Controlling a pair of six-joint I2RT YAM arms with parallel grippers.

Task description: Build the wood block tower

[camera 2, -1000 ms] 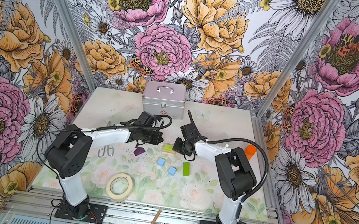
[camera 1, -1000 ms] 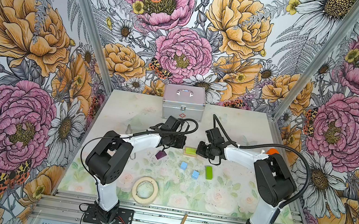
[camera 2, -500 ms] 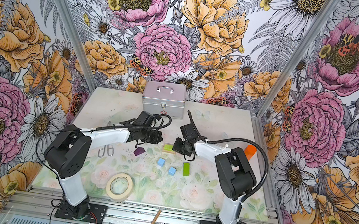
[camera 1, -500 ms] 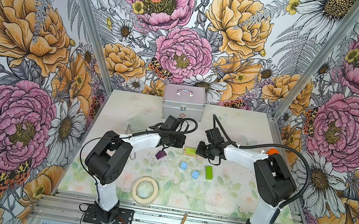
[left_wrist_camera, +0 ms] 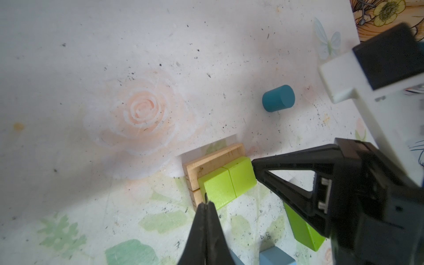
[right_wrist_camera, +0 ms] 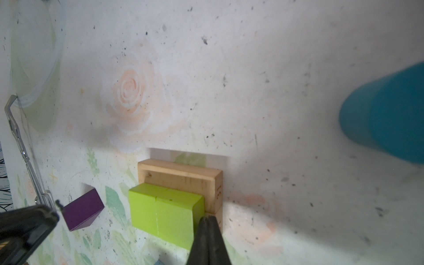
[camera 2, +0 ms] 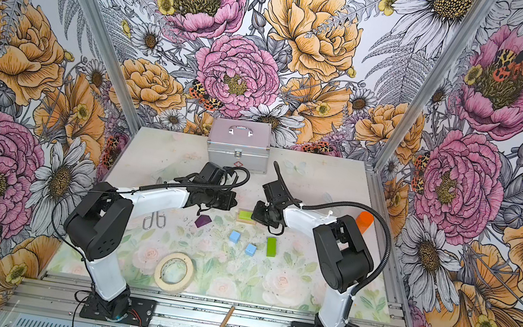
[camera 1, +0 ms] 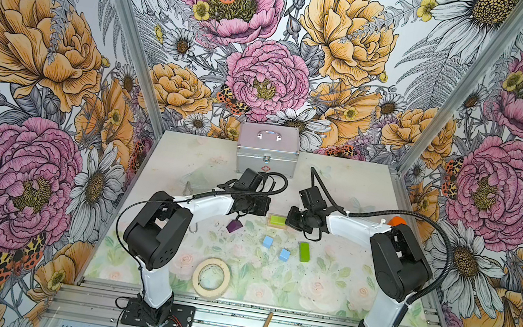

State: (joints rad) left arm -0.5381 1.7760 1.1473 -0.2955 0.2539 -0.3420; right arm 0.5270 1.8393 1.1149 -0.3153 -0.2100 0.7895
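In both top views we found that nothing had shifted over the last second. The left gripper [camera 1: 266,208] and right gripper [camera 1: 290,217] flanked the lime-green pair [camera 1: 277,219], which sat on the tan bars [camera 1: 276,226] at mid-tabletop. The purple roof block [camera 2: 203,221], two light-blue cubes [camera 2: 234,236] and a loose lime-green bar [camera 2: 271,247] lay unstacked nearer the front.

In the left wrist view, the left gripper [left_wrist_camera: 206,204] was fully closed and empty, its tip at one end of the lime-green pair [left_wrist_camera: 229,183]. The teal cylinder [left_wrist_camera: 278,98] stood upright well apart.

In the right wrist view, the right gripper [right_wrist_camera: 207,220] was likewise closed and empty, pressed at the opposite end of the pair.

We judged this a pause while squaring the second layer, with five pieces left to stack.
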